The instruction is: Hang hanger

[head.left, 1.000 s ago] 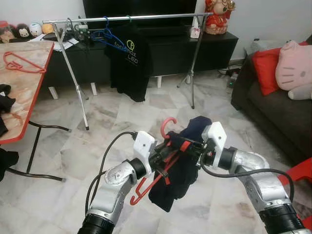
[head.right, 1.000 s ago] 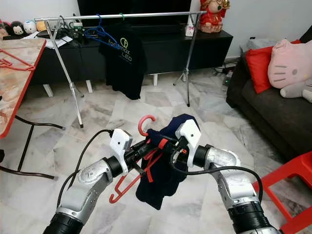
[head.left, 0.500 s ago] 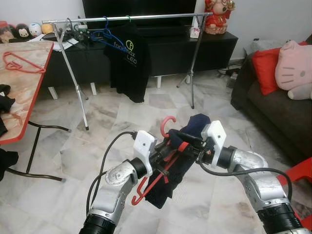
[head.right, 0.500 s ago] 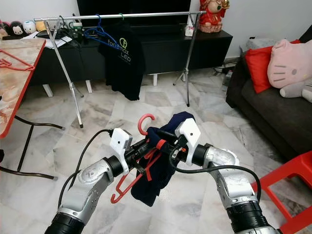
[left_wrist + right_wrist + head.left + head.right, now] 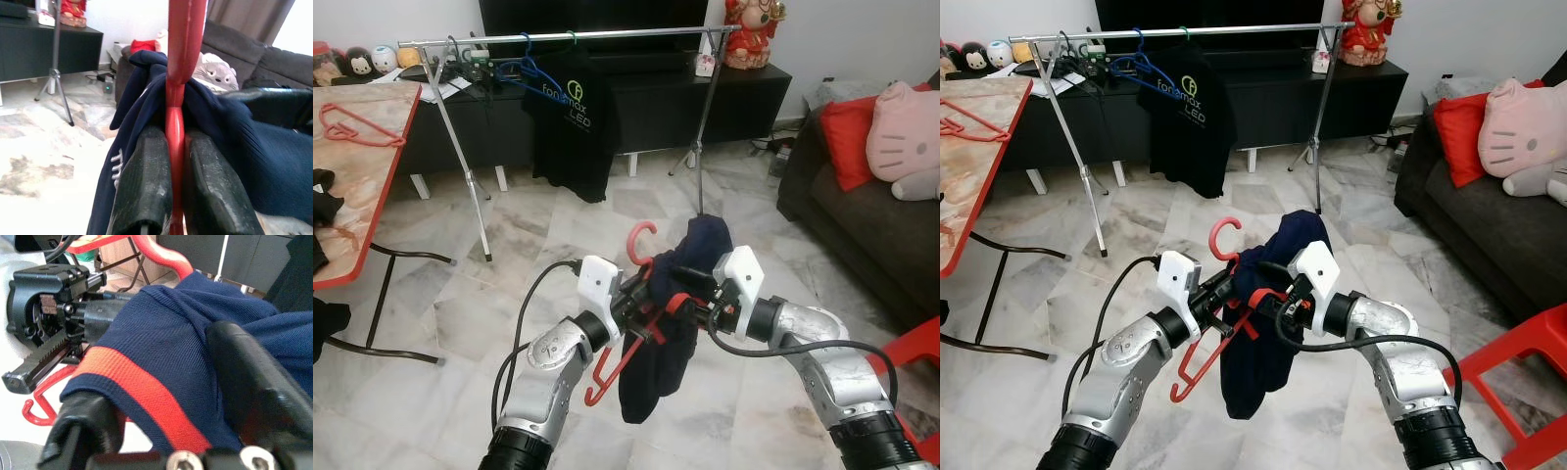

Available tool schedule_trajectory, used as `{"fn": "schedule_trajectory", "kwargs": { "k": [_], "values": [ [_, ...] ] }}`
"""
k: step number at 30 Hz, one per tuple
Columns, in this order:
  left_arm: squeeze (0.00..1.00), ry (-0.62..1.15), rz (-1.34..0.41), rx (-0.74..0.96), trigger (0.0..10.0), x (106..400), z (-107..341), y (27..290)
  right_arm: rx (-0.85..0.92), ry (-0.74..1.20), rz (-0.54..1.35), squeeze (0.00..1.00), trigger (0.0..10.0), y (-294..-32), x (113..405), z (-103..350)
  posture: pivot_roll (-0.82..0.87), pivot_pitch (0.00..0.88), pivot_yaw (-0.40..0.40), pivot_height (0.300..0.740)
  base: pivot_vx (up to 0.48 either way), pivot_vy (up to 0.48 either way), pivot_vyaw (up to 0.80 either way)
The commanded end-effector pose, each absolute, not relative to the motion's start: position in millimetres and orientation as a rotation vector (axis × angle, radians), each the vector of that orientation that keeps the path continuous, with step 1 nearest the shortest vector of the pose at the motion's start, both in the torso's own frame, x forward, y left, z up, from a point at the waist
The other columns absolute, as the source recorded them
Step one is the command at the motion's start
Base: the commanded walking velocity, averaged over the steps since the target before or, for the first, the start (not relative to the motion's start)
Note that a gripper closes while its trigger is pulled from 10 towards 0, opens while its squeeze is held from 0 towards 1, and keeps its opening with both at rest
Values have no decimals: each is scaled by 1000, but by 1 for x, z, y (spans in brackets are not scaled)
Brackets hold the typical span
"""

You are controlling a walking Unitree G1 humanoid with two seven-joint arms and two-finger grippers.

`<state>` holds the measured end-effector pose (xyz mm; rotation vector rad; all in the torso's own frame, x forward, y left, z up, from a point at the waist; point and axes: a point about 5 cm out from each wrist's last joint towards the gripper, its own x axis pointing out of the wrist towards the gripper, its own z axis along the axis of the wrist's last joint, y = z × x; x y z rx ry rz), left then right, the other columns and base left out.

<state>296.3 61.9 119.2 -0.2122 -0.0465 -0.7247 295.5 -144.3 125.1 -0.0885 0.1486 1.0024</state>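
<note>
Holding red hanger (image 5: 641, 257) with navy garment (image 5: 668, 333) at chest height, well short of clothes rail (image 5: 568, 36). Left gripper (image 5: 172, 186) clamping hanger stem; right gripper (image 5: 1278, 294) pinching collar. Garment now hanging longer and straighter than a second ago, hook riding higher. Probably readying for carrying to rail.

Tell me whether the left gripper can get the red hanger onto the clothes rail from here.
Probably not yet. The left gripper is shut on the red hanger, but the clothes rail stands far across the floor.
</note>
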Motion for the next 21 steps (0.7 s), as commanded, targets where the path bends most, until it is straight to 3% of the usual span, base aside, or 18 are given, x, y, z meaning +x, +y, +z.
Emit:
{"fn": "schedule_trajectory", "kwargs": {
  "k": [1, 12, 19, 20, 21],
  "values": [
    [0, -195, -709, -248, 10000, 304, 149, 59, -99, 211, 1033, 1000, 10000, -141, 288, 114, -58, 0, -67, 740, 0, 0, 0],
    [0, -211, -667, -268, 10000, 308, 149, 63, -110, 215, 993, 1000, 10000, -142, 286, 112, -62, 0, -68, 740, 0, 0, 0],
    [0, -213, -667, -284, 10000, 308, 150, 63, -133, 156, 841, 1000, 10000, -146, 302, 119, -64, 0, -67, 740, 0, 0, 0],
    [0, -212, -669, -285, 10000, 308, 149, 63, -145, 131, 809, 757, 10000, -146, 307, 123, -62, 0, -68, 740, 0, 0, 0],
    [0, -211, -670, -284, 10000, 308, 149, 63, -146, 126, 798, 20, 10000, -147, 308, 124, -62, 0, -68, 740, 0, 0, 0]
  ]
}}
